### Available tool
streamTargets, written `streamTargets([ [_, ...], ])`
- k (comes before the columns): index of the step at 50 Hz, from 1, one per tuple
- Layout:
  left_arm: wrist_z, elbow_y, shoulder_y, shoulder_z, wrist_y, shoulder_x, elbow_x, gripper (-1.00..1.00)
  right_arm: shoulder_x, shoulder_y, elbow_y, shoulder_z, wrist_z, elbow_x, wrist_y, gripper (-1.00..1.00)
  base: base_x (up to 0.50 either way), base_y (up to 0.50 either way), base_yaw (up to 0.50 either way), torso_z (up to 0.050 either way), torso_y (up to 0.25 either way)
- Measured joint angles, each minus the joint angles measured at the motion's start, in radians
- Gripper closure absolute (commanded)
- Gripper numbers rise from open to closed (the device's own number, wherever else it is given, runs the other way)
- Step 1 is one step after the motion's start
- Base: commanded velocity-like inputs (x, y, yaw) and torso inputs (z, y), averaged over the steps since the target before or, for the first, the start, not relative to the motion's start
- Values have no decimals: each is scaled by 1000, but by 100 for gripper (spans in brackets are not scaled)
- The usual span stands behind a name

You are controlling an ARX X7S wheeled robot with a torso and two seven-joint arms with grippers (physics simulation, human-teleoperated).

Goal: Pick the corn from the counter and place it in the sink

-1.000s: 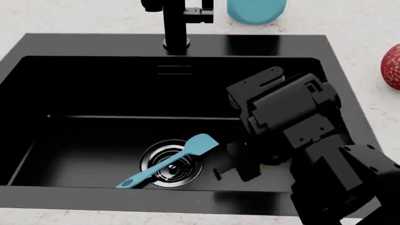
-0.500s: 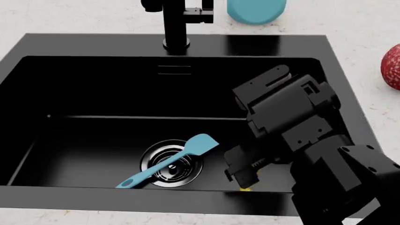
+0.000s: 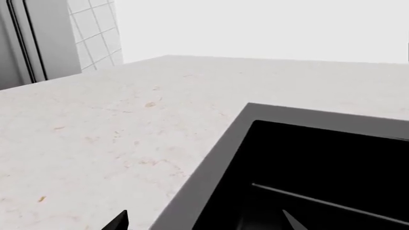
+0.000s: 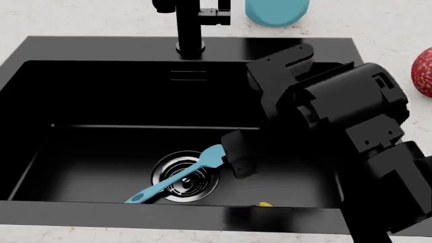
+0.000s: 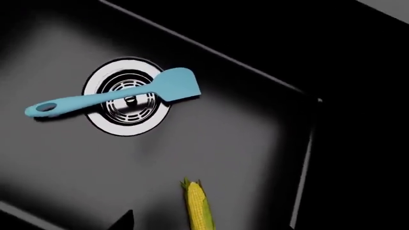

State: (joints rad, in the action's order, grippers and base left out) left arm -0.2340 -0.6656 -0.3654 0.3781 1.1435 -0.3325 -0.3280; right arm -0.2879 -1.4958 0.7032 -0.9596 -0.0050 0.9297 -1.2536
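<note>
The corn, a small yellow ear with green husk, lies on the floor of the black sink near its front wall. Only its yellow tip shows in the head view. My right gripper hangs open above it, well clear, and nothing is between its fingers. My left gripper is open over the sink's rim, where it meets the white counter. It is out of the head view.
A light-blue spatula lies across the round metal drain. The black faucet stands at the back rim, a blue round object behind it. A red speckled fruit sits on the counter at the right.
My right gripper has risen off the sink floor and moved back. The corn stays behind on the floor near the front wall. The spatula has not moved.
</note>
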Motion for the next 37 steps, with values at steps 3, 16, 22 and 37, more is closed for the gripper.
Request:
streamTargets([
  [3, -1, 1, -3, -3, 1, -1, -1, -100, -25, -2, -58, 46, 43, 36, -17, -100, 0, 0, 0, 0, 0],
  [16, -14, -24, -20, -9, 35, -1, -11, -100, -145, 57, -364, 297, 291, 260, -99, -100, 0, 0, 0, 0, 0],
  [22, -17, -27, -25, -11, 42, -2, -15, -100, -210, 133, -528, 431, 445, 408, -116, -100, 0, 0, 0, 0, 0],
  [37, -13, -20, -25, -8, 30, -10, -21, -100, -377, 300, -876, 673, 783, 772, -82, -100, 0, 0, 0, 0, 0],
])
